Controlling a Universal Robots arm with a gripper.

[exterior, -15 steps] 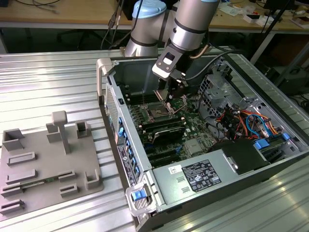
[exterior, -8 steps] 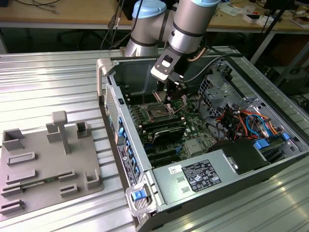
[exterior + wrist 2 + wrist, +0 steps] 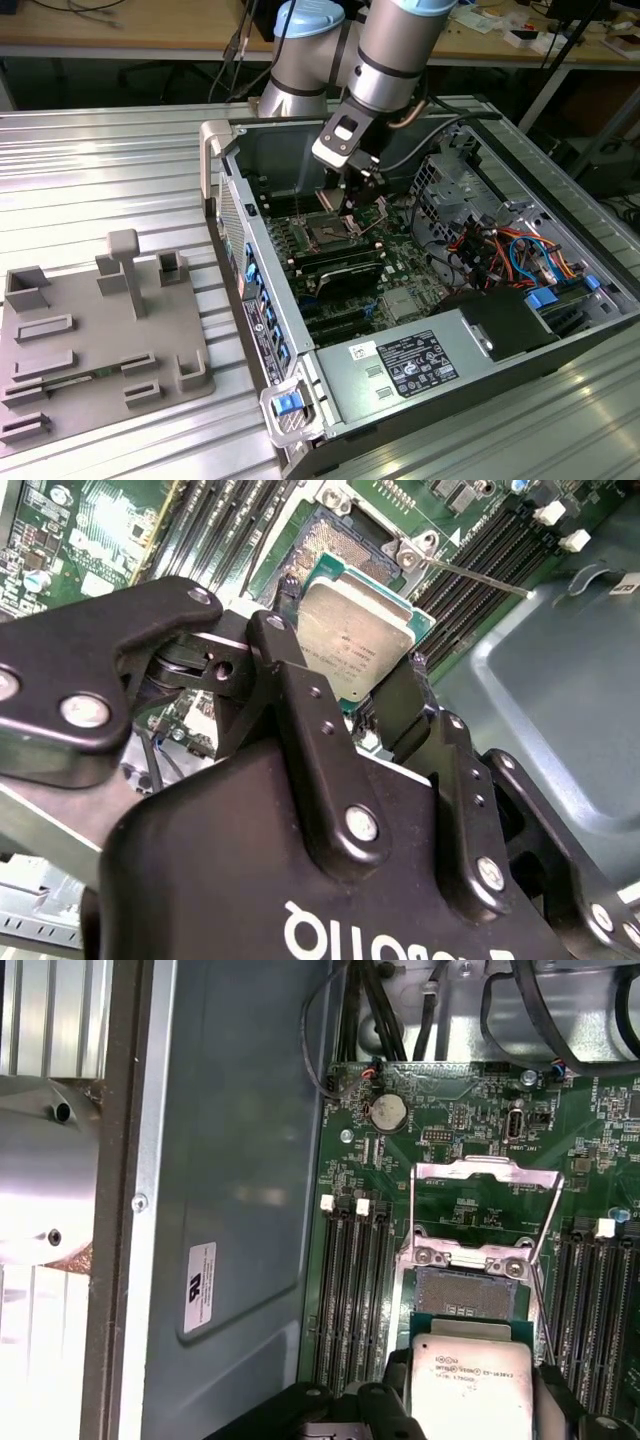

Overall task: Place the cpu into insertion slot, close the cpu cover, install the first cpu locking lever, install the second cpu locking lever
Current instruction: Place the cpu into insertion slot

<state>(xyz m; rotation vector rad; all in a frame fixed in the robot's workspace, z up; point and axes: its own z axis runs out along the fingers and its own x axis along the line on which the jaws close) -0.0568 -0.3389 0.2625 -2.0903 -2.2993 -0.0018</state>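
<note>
My gripper (image 3: 358,197) hangs inside the open computer case, just above the green motherboard (image 3: 400,270). It is shut on the cpu (image 3: 352,630), a flat silver-grey chip whose two opposite edges are pinched by the black fingers (image 3: 290,670). The cpu (image 3: 470,1380) hovers beside and slightly above the insertion slot (image 3: 465,1295), which lies open with its contact field bare. Behind the slot the cpu cover (image 3: 487,1168) stands flipped up on its hinge. A thin locking lever (image 3: 470,575) is raised and sticks out next to the slot (image 3: 345,535).
Long black memory slots (image 3: 350,1290) flank the socket on both sides. The case's grey side wall (image 3: 230,1160) rises close by. Coloured cables (image 3: 500,250) and a power supply (image 3: 410,365) fill the exterior view's right. A grey fixture plate (image 3: 100,330) lies outside the case.
</note>
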